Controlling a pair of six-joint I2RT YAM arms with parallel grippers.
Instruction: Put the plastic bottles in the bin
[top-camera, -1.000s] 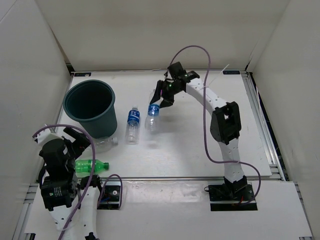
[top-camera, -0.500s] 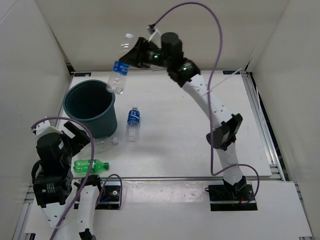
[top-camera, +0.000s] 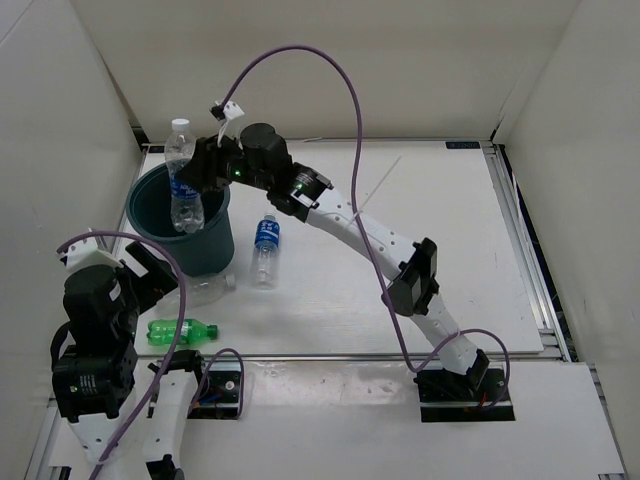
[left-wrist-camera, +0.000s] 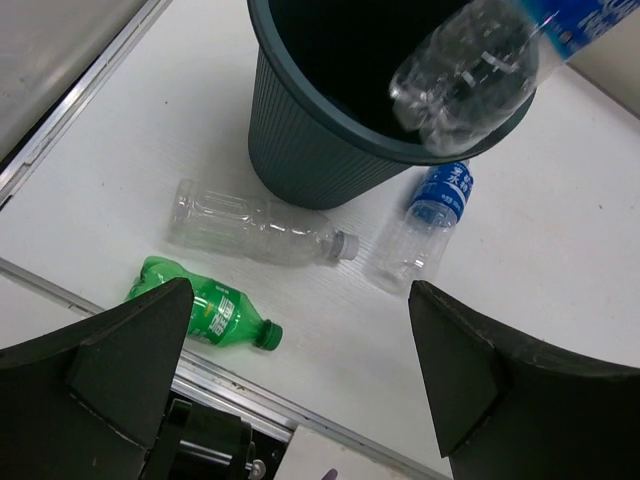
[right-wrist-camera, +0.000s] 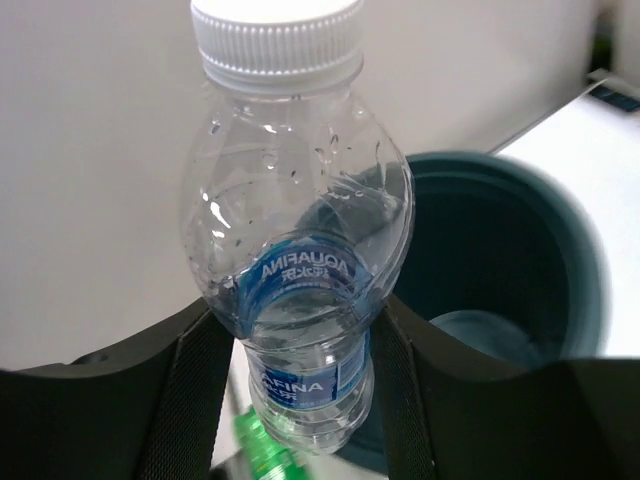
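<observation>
**Bottle poised over the bin's mouth, drop pending**

The right gripper (top-camera: 205, 170) is clamped on a blue-labelled bottle (top-camera: 183, 190), its fingers (right-wrist-camera: 190, 400) pressing either side of the label band. The bottle stands close to upright, white cap up and base down, so its long axis points into the bin (top-camera: 197, 255). From above, its base sits over the bin's opening. The left wrist view puts that base just above the rim on the side facing the second blue-labelled bottle (top-camera: 265, 248), so how far inside the rim it hangs is hard to judge. The move ahead looks like a plain let-go; if the base is too near the rim, the bottle could clip it and tip outward.

Three bottles lie flat outside the bin. The second blue-labelled bottle is just beside its wall. The plain clear bottle (left-wrist-camera: 255, 228) is against the bin's foot, and the green bottle (left-wrist-camera: 205, 315) is a little farther out on the same side. The left gripper (left-wrist-camera: 300, 300) hangs above these with jaws spread wide and nothing in them. It is the nearer arm to the clear and green bottles.
</observation>
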